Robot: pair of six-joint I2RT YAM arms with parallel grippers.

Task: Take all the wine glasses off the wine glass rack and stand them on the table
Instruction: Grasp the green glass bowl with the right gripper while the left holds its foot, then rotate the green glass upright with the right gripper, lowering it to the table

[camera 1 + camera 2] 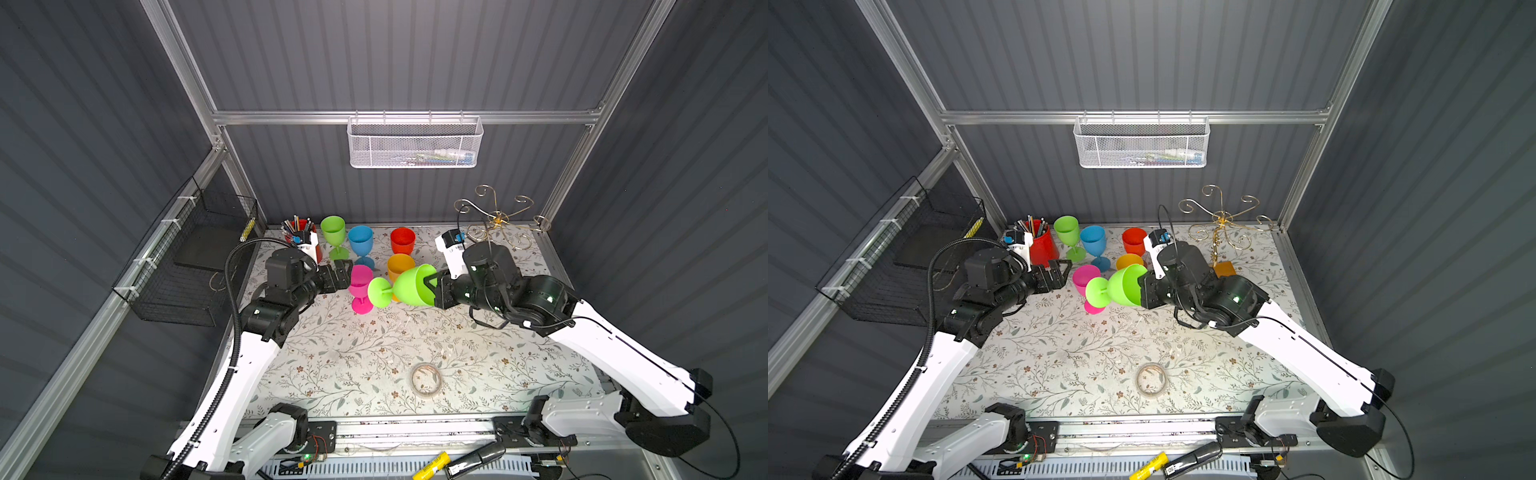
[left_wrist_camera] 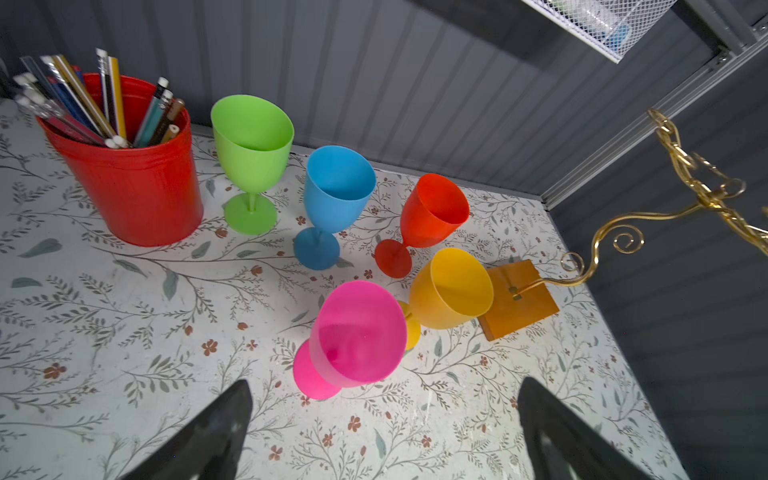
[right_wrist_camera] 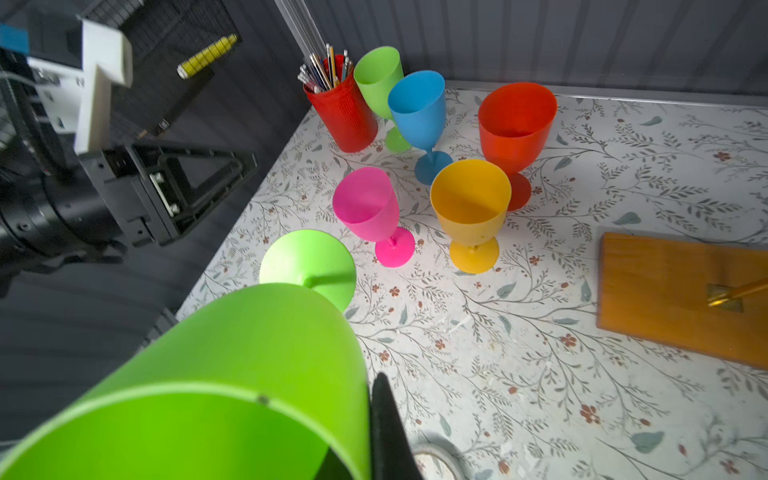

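The right claw (image 1: 430, 286) is pinched shut on the bowl wall of a lime-green plastic wine glass (image 1: 409, 287). It holds the glass on its side above the floral table (image 1: 353, 365), foot pointing towards the left arm. The glass is well apart from the thin gold wire rack (image 1: 498, 218), whose curled arms all look bare. The left claw (image 1: 341, 275) stands wide and empty, just beside an upright pink plastic wine glass (image 1: 360, 286).

I'd worry about that thin-wall pinch: a quick turn could let the glass pivot or slip. Its foot hangs near the pink glass and a yellow-orange one (image 1: 400, 266), so a careless swing could topple either.

The claw's inner finger is hidden inside the bowl. How high the foot hangs above the table is hard to judge.
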